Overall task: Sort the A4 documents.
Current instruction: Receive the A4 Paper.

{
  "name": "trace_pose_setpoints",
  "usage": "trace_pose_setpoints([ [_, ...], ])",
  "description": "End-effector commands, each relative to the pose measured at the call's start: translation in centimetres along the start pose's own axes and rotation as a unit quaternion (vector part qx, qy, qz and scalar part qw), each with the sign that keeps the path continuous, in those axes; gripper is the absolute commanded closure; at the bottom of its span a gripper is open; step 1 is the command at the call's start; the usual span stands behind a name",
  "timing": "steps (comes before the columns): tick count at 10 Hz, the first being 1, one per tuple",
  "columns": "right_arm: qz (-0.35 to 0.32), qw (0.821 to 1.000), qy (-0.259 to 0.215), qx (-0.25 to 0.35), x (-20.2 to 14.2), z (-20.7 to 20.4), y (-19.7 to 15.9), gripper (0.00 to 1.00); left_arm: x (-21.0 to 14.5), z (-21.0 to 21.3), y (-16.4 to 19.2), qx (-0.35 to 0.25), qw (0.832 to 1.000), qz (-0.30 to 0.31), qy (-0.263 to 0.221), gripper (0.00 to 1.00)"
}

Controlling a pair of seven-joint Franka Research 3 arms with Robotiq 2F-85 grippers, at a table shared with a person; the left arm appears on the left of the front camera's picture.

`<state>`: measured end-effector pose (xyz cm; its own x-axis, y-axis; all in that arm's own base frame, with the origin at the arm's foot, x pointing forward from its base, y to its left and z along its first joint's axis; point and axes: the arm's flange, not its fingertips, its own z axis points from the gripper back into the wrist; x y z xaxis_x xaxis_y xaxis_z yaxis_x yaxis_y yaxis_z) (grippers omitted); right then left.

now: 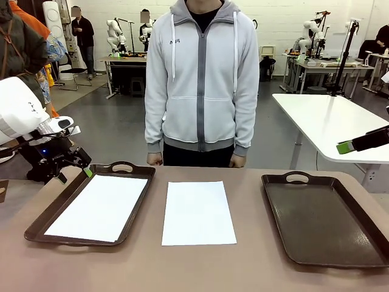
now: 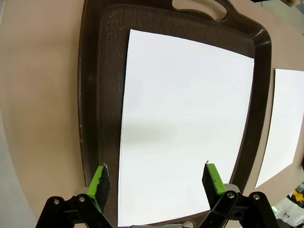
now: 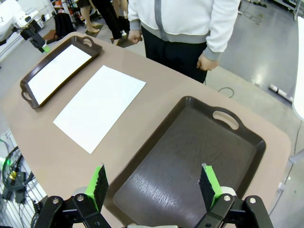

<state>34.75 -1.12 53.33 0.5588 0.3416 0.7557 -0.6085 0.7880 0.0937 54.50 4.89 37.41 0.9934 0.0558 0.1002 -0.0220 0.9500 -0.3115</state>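
One white A4 document (image 1: 92, 207) lies in the dark brown left tray (image 1: 121, 167). My left gripper (image 1: 82, 170) hovers open over that tray's far left corner. In the left wrist view the sheet (image 2: 185, 123) spreads below the open left gripper (image 2: 156, 180), with nothing between its green pads. A second A4 document (image 1: 198, 213) lies flat on the table between the trays. The right tray (image 1: 322, 219) holds nothing. My right gripper (image 1: 346, 147) hangs high at the right edge. In the right wrist view it stands open (image 3: 154, 183) above the bare tray (image 3: 190, 152).
A person in a grey hooded jacket (image 1: 202, 73) stands at the table's far edge, both hands down at the sides. A white table (image 1: 328, 121) stands behind at the right. The tan tabletop (image 1: 200, 267) has bare room along the front.
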Motion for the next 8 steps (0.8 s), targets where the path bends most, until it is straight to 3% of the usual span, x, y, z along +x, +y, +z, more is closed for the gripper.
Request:
trace_pose_setpoints([
  [1,-0.001,1.000,-0.001,0.004,0.0,-0.2,0.0,0.00,0.1,0.0,0.2,0.007,1.000,-0.004,-0.003,0.00],
  [7,-0.001,1.000,-0.001,0.004,0.0,-0.2,0.0,0.00,0.0,0.0,0.0,0.000,1.000,0.000,0.000,0.00],
  [8,-0.001,1.000,-0.001,0.004,0.0,-0.2,0.0,0.00,1.4,0.0,-2.4,-0.011,0.999,-0.044,-0.014,0.00],
])
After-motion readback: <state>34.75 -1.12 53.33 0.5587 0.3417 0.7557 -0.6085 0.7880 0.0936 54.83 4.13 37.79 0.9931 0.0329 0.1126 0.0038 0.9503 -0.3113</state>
